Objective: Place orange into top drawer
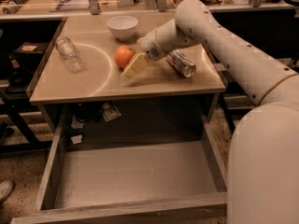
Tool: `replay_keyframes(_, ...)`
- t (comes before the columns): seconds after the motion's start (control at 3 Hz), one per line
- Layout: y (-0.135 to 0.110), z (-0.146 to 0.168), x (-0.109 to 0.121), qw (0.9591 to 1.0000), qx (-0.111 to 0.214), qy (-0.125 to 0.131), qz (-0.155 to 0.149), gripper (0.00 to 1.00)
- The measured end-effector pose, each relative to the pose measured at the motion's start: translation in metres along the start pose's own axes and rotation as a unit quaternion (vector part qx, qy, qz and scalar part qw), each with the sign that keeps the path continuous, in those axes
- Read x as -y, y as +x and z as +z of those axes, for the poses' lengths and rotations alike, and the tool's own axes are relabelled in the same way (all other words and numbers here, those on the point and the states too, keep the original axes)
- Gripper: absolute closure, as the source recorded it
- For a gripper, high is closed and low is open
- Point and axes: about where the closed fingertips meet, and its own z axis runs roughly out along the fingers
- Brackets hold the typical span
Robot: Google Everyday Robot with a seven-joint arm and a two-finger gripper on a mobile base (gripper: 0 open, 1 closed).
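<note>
The orange [123,56] lies on the tan tabletop [93,85], just in front of the white bowl. My gripper [135,65] is low over the table, pressed against the orange's right side, with the white arm reaching in from the right. The top drawer [135,171] is pulled wide open below the table's front edge. Its flat grey bottom holds a few small things at the back left.
A white bowl [122,26] stands at the back of the table. A clear glass jar [70,54] lies on its side at the left. A metal can [181,63] lies on its side right of the gripper. Clutter sits on the bench behind.
</note>
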Motion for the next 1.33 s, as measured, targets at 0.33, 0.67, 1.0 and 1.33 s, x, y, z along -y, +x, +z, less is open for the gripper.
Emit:
replay_keyframes(0.33, -0.0037, 0.012, 0.004, 0.9999, 0.002, -0.011, -0.002, 0.0)
replay_keyframes(0.67, -0.0037, 0.0121, 0.004, 0.9999, 0.002, -0.011, -0.002, 0.19)
replay_keyframes(1.0, -0.0037, 0.0122, 0.004, 0.9999, 0.002, -0.011, -0.002, 0.42)
replay_keyframes(1.33, -0.0037, 0.0122, 0.004, 0.9999, 0.002, -0.011, -0.002, 0.65)
